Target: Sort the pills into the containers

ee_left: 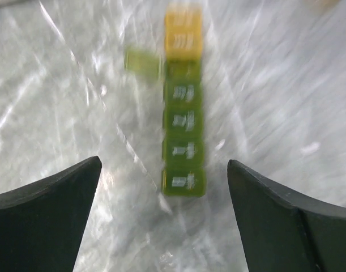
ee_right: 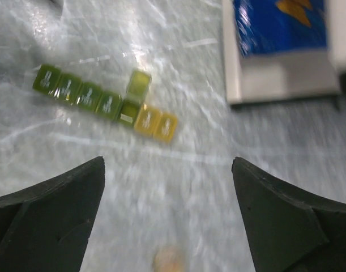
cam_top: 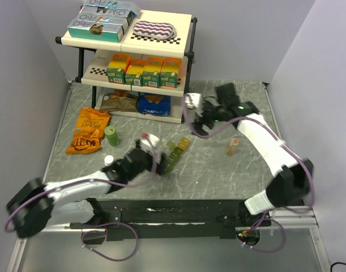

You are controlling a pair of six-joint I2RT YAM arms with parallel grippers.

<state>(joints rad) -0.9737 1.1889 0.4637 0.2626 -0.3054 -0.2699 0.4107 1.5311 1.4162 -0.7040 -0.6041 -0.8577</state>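
My jaws are spread wide on both sides, holding nothing. My left gripper [ee_left: 164, 164] hovers over the containers [ee_left: 184, 130], which lie flat on the table [ee_left: 59, 102]. My right gripper [ee_right: 168, 161] hangs above them. One lid [ee_right: 140, 84] is flipped open; contents too blurred to tell.

Seven joined containers [ee_right: 99, 99], four juice cartons [cam_top: 152, 71], four teal boxes [cam_top: 99, 25], one green bottle [cam_top: 111, 135], one orange bag [cam_top: 89, 131].

Left arm stretches forward and low, left gripper [cam_top: 159, 160] [ee_left: 164, 163] spread wide. Right arm arches high, right gripper [cam_top: 199, 120] [ee_right: 168, 161] spread wide, pointing down.
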